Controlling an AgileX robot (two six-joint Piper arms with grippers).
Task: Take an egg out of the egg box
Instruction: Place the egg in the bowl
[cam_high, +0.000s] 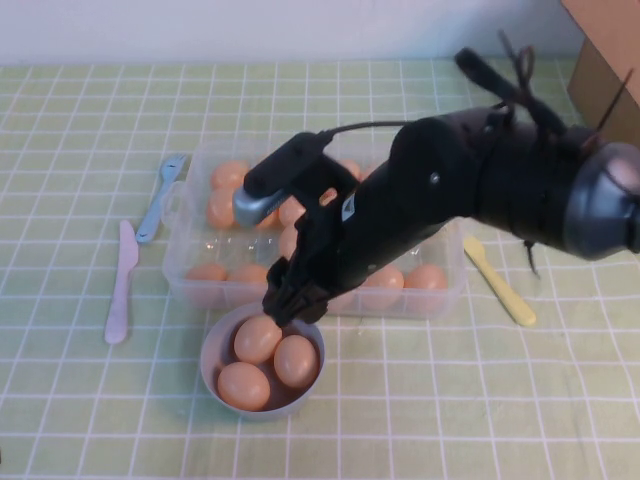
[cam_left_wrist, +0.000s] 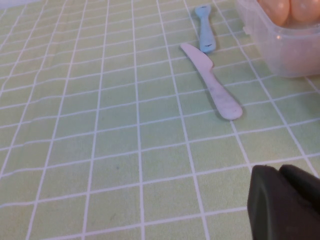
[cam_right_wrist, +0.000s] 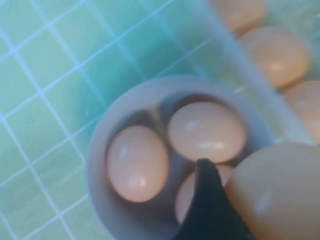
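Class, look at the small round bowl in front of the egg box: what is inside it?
The bowl holds three eggs. The right tool above its rim holds a fourth egg, hiding part of one. The left tool is parked aside.
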